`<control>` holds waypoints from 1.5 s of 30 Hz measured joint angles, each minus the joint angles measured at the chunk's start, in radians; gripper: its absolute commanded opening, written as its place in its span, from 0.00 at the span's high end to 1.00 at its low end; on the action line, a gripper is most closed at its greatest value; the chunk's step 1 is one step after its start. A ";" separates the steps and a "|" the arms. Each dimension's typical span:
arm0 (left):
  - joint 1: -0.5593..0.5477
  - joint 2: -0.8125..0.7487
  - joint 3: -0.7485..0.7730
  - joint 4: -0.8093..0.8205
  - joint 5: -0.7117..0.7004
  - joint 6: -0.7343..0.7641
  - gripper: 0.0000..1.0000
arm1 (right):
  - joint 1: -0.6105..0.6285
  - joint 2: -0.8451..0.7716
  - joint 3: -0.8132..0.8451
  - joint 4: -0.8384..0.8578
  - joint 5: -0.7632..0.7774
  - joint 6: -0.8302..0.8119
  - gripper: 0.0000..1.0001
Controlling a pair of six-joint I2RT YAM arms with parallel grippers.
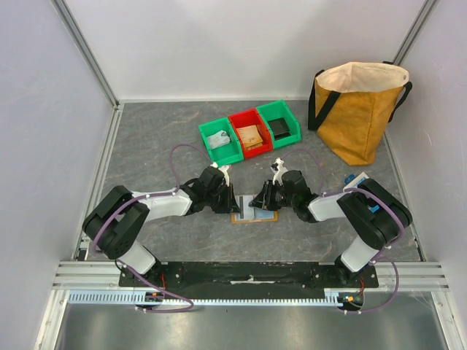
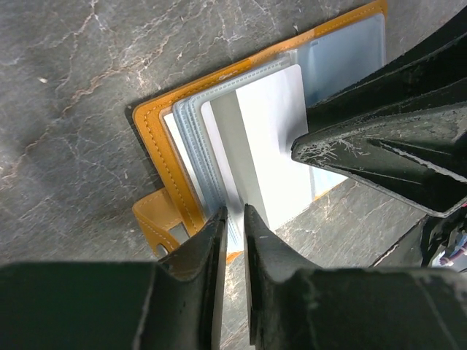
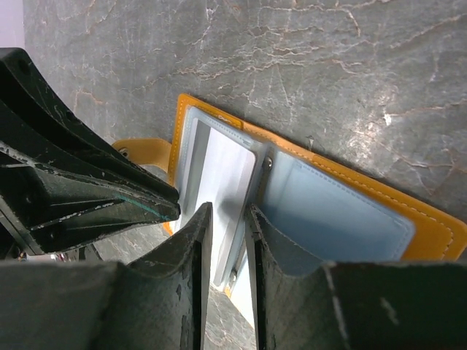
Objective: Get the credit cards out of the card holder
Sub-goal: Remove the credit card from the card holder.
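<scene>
The tan-orange card holder (image 1: 255, 212) lies open on the grey table between both arms, its leather edge (image 2: 157, 146) (image 3: 430, 226) showing in both wrist views. A whitish credit card (image 2: 270, 138) (image 3: 222, 171) sits in the clear sleeves at the spine. A pale blue panel (image 3: 336, 211) covers the other half. My left gripper (image 1: 235, 200) (image 2: 233, 216) straddles the sleeves' near edge, jaws narrowly apart. My right gripper (image 1: 257, 200) (image 3: 228, 213) stands over the spine, jaws a little apart around the sleeve edge. Each wrist view shows the other arm's fingers.
Behind the holder stand a green bin (image 1: 221, 143), a red bin (image 1: 250, 134) and another green bin (image 1: 279, 124), each holding items. A mustard bag (image 1: 357, 113) stands at the back right. A blue-and-white box (image 1: 355, 179) lies by the right arm.
</scene>
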 measured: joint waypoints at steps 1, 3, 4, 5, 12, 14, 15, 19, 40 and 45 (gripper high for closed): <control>0.000 0.003 0.000 0.004 0.002 -0.001 0.84 | -0.001 0.005 -0.006 0.015 -0.003 0.003 0.73; 0.000 0.008 0.000 0.010 0.006 -0.004 0.85 | -0.006 0.007 -0.018 0.035 -0.009 0.006 0.75; 0.000 0.011 0.000 0.012 0.006 -0.006 0.86 | -0.010 0.007 -0.024 0.043 -0.010 0.008 0.76; 0.000 0.013 0.000 0.014 0.008 -0.007 0.86 | -0.014 0.007 -0.031 0.054 -0.013 0.012 0.78; 0.000 0.018 0.000 0.020 0.010 -0.010 0.93 | -0.042 0.011 -0.073 0.129 -0.073 0.023 0.80; 0.000 0.019 0.000 0.021 0.012 -0.011 0.94 | -0.051 0.021 -0.082 0.156 -0.095 0.027 0.80; 0.001 0.019 0.000 0.021 0.013 -0.012 0.94 | -0.055 0.025 -0.087 0.170 -0.105 0.031 0.80; 0.002 0.021 0.000 0.023 0.016 -0.014 0.95 | -0.071 0.046 -0.108 0.236 -0.141 0.051 0.80; 0.002 0.032 -0.009 0.067 0.025 -0.044 0.98 | -0.179 0.114 -0.139 0.350 -0.332 0.088 1.00; 0.002 0.025 -0.022 0.079 0.028 -0.055 0.85 | -0.189 0.125 -0.134 0.342 -0.364 0.077 1.00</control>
